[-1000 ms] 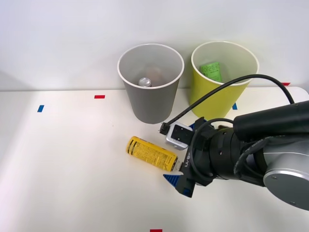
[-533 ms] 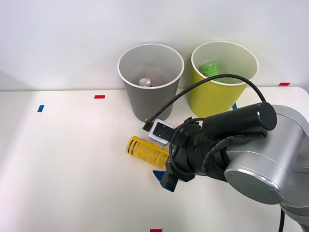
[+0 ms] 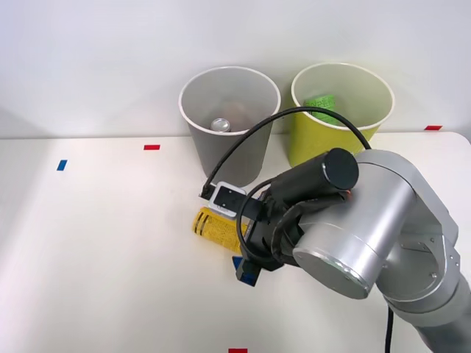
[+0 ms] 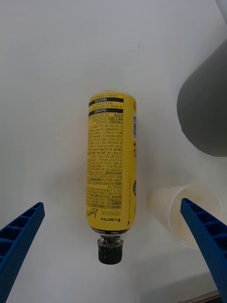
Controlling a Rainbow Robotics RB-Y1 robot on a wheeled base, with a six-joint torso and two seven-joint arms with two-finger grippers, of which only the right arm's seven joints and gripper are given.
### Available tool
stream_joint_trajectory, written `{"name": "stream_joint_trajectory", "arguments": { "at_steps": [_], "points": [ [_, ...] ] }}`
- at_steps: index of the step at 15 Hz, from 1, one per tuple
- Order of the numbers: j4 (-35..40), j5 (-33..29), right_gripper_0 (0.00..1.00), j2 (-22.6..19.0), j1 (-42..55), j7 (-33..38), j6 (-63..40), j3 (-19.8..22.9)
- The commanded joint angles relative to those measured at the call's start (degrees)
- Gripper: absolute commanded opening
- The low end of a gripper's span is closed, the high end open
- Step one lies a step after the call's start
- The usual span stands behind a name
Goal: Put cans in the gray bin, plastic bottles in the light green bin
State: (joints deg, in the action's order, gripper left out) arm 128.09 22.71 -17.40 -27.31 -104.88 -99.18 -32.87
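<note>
A plastic bottle (image 4: 112, 175) with a yellow label and a black cap lies on its side on the white table. My right gripper (image 4: 111, 204) hangs open above it, one blue finger (image 4: 19, 241) on each side of the cap end. In the front view the bottle's (image 3: 212, 225) left end pokes out from under the gripper (image 3: 246, 250), and one blue fingertip (image 3: 246, 270) shows in front of it. Behind stands the gray bin (image 3: 229, 147), with a can's (image 3: 221, 124) silver top inside. The light green bin (image 3: 338, 140) stands to its right.
A small white paper cup (image 4: 187, 218) stands close beside the bottle's cap end, near the gray bin's wall (image 4: 208, 113). A green-labelled item (image 3: 321, 107) lies in the light green bin. Small red (image 3: 151, 147) and blue (image 3: 62, 165) tape marks dot the table.
My right arm has swung left and a little toward the bins, coming over the bottle. Its right half and cap are now hidden in the front view. The bottle has not moved.
</note>
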Motion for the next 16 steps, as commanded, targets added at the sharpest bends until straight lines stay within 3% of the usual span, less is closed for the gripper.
{"name": "stream_joint_trajectory", "arguments": {
  "at_steps": [1,16],
  "points": [
    [-3.6,0.0,1.0,1.4,-1.7,-0.7,0.0,0.0],
    [-6.0,3.5,1.0,1.2,-3.5,-2.6,-0.1,-1.1]
  ]
}}
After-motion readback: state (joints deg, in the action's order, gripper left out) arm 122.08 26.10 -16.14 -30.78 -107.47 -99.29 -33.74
